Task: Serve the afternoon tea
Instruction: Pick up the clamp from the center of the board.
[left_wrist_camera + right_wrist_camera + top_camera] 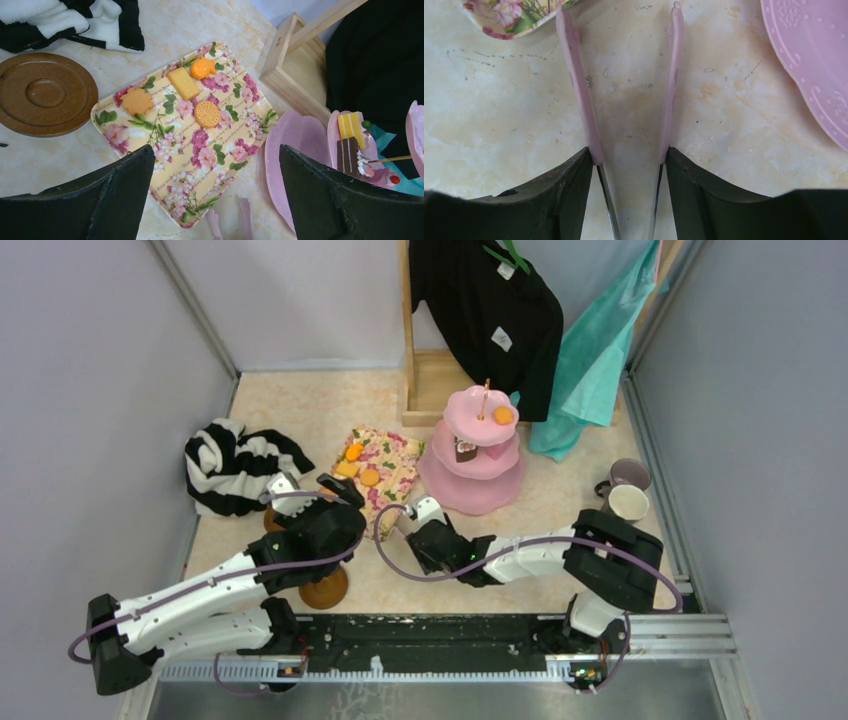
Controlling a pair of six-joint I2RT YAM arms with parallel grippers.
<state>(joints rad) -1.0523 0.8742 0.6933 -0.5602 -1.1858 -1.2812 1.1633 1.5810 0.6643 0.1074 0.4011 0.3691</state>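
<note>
The pink three-tier cake stand (472,485) stands mid-table with an orange pastry (503,415) on top and a brown cake slice (466,449) on the middle tier. Several orange and yellow pastries (206,114) lie on a floral tray (200,150). My left gripper (215,155) hovers open over the tray's near end, holding nothing. My right gripper (629,155) is shut on pink-tipped tongs (579,85), whose tips stand apart just above the table between tray and stand. A lilac mug (628,475) and a cream mug (627,503) sit at the right. One brown saucer (45,95) lies left of the tray, another (324,590) under my left arm.
A black-and-white striped garment (235,465) lies at the left. A wooden rack (430,380) with black and teal clothes stands behind the cake stand. Grey walls close in the table on three sides.
</note>
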